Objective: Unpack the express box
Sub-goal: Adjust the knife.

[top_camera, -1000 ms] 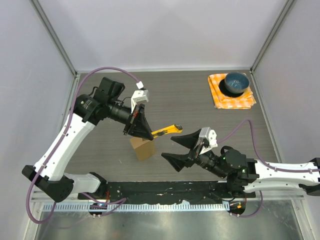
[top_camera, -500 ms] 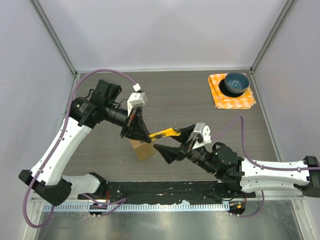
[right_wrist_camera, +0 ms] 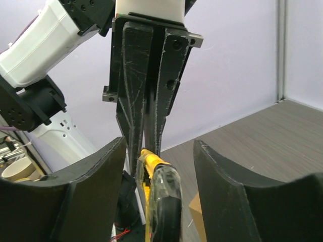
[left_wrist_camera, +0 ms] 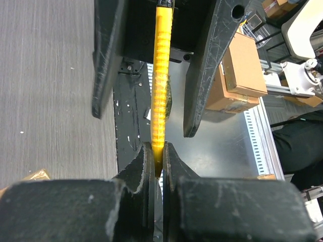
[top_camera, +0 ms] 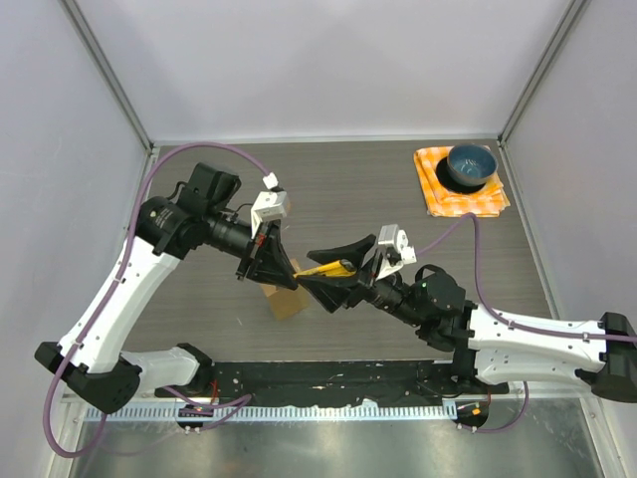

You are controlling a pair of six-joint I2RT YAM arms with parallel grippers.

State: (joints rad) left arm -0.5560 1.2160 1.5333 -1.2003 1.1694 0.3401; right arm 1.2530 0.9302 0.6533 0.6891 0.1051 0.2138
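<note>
Both ends of the yellow knife point(top_camera: 333, 266) are attended: left end effector point(top_camera: 292, 276) pinches one, right end effector point(top_camera: 317, 270) stands open around the other, over the express box point(top_camera: 287, 302) on the counter point(top_camera: 398, 189), probably light, stiff cardboard, best held by its side walls.

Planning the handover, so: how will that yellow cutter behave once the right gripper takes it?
The yellow cutter looks rigid and slim, so it probably won't flex. Its ribbed side should resist slipping. The left gripper pinches only one end, so it may pivot if nudged.
</note>
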